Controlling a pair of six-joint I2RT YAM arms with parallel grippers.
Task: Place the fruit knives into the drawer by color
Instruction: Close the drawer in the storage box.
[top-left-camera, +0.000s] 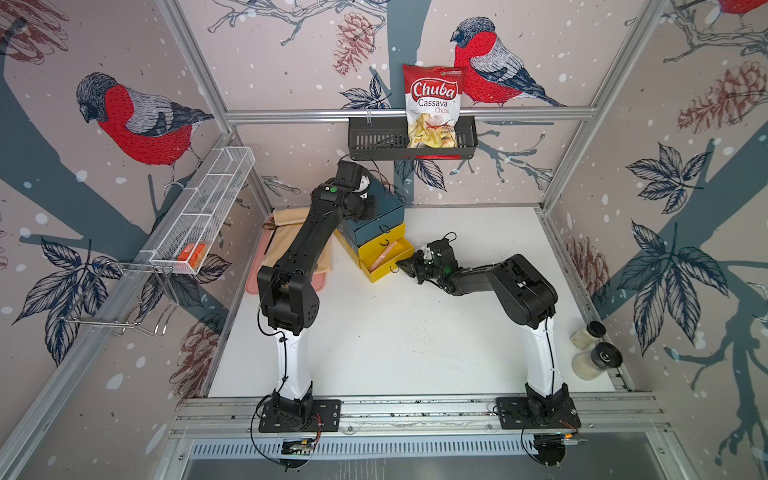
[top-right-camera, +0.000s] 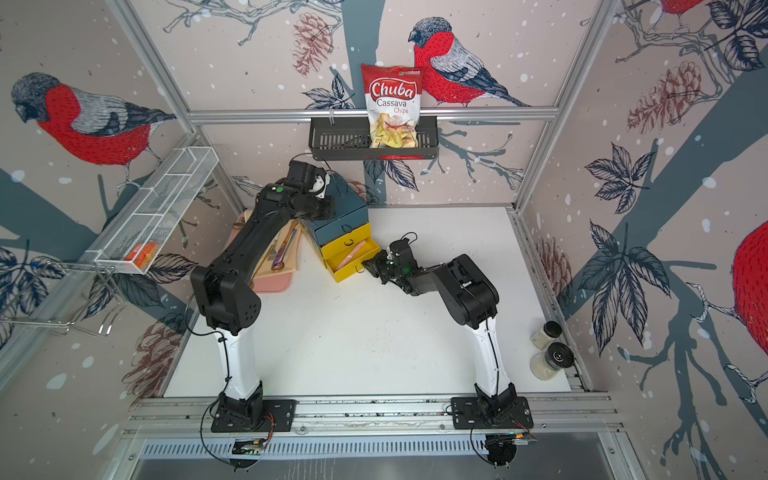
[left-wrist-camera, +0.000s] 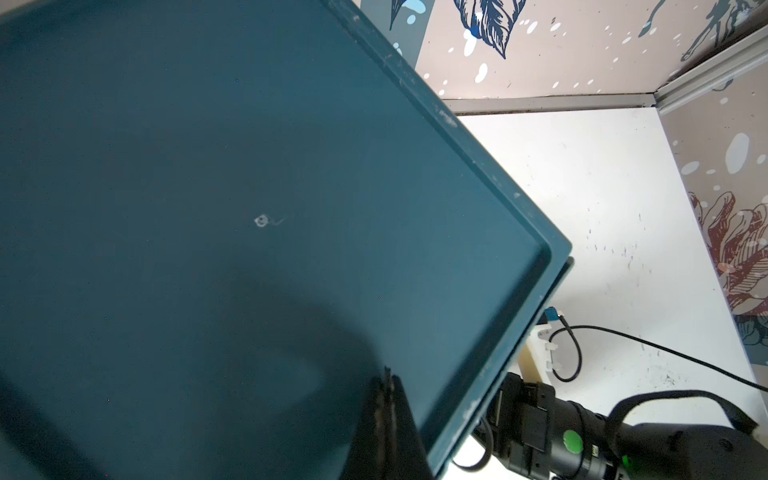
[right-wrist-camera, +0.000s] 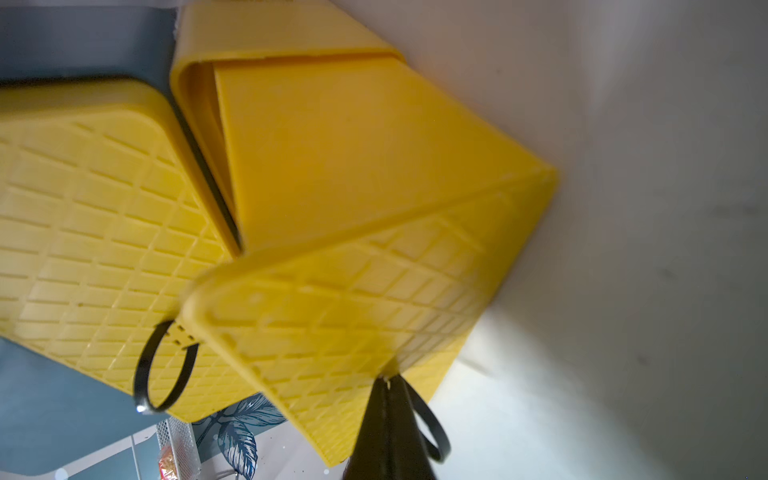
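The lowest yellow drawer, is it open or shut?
Open: the lowest yellow drawer sticks out of the chest, with a pink knife lying inside.

Small 3-drawer chest (top-left-camera: 386, 208) at the back of the white table (top-left-camera: 415, 332), turned at an angle, one corner fwd. Dark teal body + top drawer, flat teal top (left-wrist-camera: 249, 166) w/ a raised rim. Two yellow drawers below, diamond-grid fronts, black ring pulls (right-wrist-camera: 164, 370). Mid drawer (right-wrist-camera: 83, 208) shut. Btm drawer (right-wrist-camera: 353, 324) pulled partway out, blurry in the right wrist view. Salmon-pink fruit knife (top-left-camera: 384, 254) inside that open one, slim, matte, lying flat on the diagonal. Maybe a 2nd pink one right beside it, can't tell tbh.
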